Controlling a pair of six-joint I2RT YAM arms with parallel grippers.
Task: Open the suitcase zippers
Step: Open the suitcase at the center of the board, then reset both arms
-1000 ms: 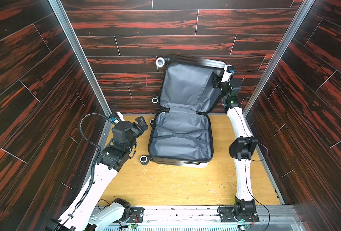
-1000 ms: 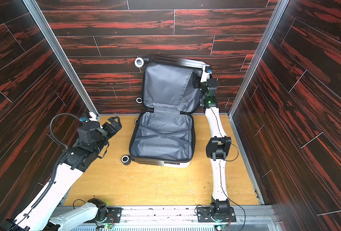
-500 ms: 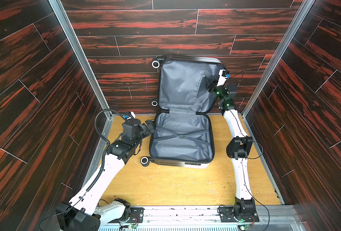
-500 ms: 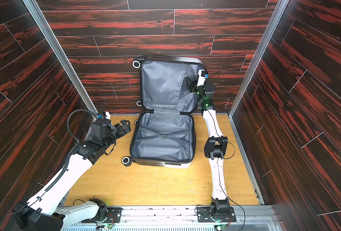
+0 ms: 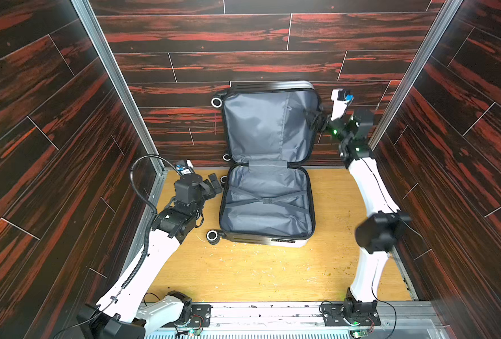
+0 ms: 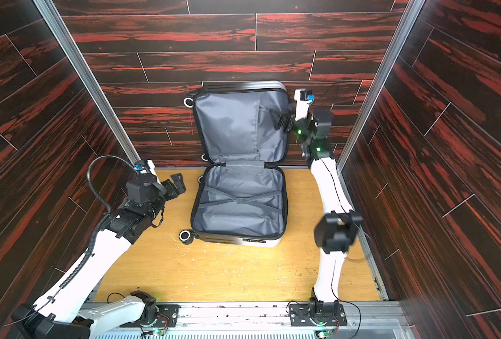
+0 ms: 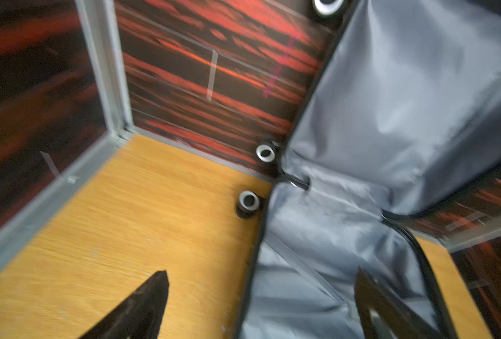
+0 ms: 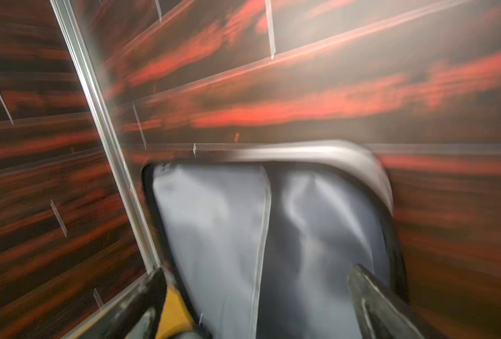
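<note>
The suitcase (image 5: 266, 205) (image 6: 237, 202) lies open on the wooden floor. Its grey-lined lid (image 5: 266, 126) stands up against the back wall. The zippers (image 5: 311, 199) (image 7: 253, 264) show as a black track, parted all round both rims. My left gripper (image 5: 215, 184) (image 6: 178, 183) (image 7: 261, 273) is open and empty, just off the lower half's far left corner. My right gripper (image 5: 313, 120) (image 6: 281, 120) (image 8: 258, 270) is open, high at the lid's right edge; its fingers (image 8: 369, 293) straddle the lining and hold nothing.
Black wheels stick out on the suitcase's left side (image 5: 212, 236) (image 5: 216, 102) (image 7: 247, 201). Dark red panel walls (image 5: 52, 132) close in on three sides, with metal posts (image 5: 120, 88) at the back corners. A metal rail (image 5: 272, 311) carrying the arm bases runs along the front.
My right gripper's jaws have spread wide at the lid's right edge and risen a little. The lid has settled squarer against the back wall. My left gripper came closer to the suitcase.
</note>
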